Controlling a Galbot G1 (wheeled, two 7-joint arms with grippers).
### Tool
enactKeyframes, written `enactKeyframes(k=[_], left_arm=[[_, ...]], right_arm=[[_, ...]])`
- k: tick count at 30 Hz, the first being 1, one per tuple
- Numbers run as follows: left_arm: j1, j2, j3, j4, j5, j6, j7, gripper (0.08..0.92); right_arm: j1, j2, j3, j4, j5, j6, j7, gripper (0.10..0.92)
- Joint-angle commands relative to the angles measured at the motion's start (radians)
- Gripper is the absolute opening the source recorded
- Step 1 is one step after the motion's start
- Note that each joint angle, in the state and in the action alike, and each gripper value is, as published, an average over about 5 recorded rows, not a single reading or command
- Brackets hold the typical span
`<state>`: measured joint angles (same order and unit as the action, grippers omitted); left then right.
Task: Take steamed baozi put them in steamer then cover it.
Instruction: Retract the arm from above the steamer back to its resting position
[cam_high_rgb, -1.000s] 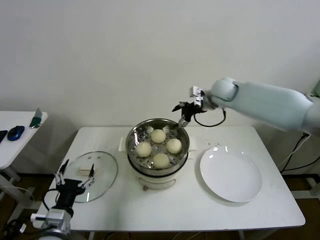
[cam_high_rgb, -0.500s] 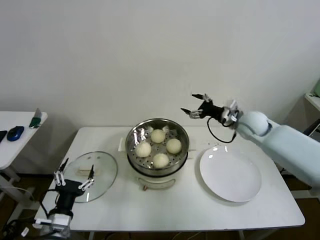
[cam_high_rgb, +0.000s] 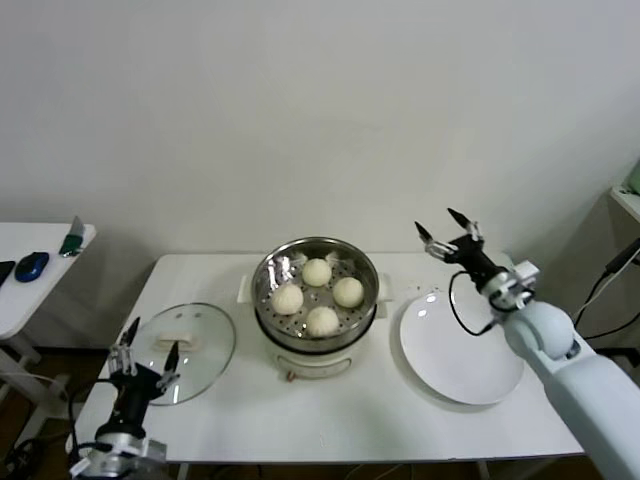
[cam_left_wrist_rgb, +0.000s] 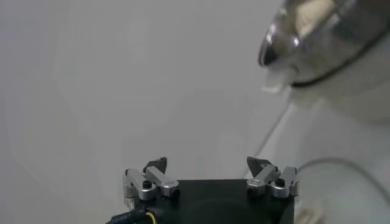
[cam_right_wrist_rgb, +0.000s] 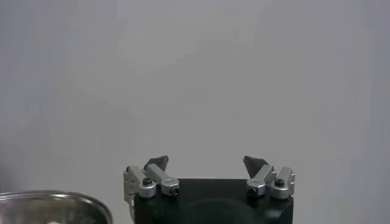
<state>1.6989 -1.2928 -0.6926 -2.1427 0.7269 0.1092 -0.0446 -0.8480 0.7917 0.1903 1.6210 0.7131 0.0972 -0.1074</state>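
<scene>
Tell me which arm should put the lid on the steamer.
Left. Its open gripper hovers at the lid's near edge; the open right gripper is raised beyond the plate, across the steamer.

Four cream-white steamed baozi (cam_high_rgb: 318, 296) clustered in the shiny round steamer (cam_high_rgb: 316, 335), uncovered, apparently mid-table

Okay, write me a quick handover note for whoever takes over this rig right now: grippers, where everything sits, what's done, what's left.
Left gripper: open, empty, raised over the table's front-left corner by the glass lid.
Right gripper: open, empty, raised above the far edge of the white plate.
Baozi: all four sit in the steamer, mid-table.
Plate: bare, right of the steamer.
Lid: flat on the table, left of the steamer.
Done: loading the baozi.
Left: pick up the lid and cover the steamer.
</scene>
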Motion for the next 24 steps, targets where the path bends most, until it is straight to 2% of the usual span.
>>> enactKeyframes(k=[1,13,24], left_arm=[[-0.024,0.007,0.032,0.090,0.656,0.066,-0.002,0.823],[-0.156,-0.029,0.079,0.363,0.771,-0.029,-0.105,0.823],[-0.297,-0.029,0.071,0.563,0.784,-0.081,-0.143,0.823]], right_arm=[[-0.484,0.189,0.457,0.092,-0.119,0.018,0.008,0.823],[-0.598,0.295,0.523,0.108,-0.195,-0.006,-0.063,0.823],[-0.605,0.333,0.496,0.093,-0.260,-0.012,-0.095,0.823]])
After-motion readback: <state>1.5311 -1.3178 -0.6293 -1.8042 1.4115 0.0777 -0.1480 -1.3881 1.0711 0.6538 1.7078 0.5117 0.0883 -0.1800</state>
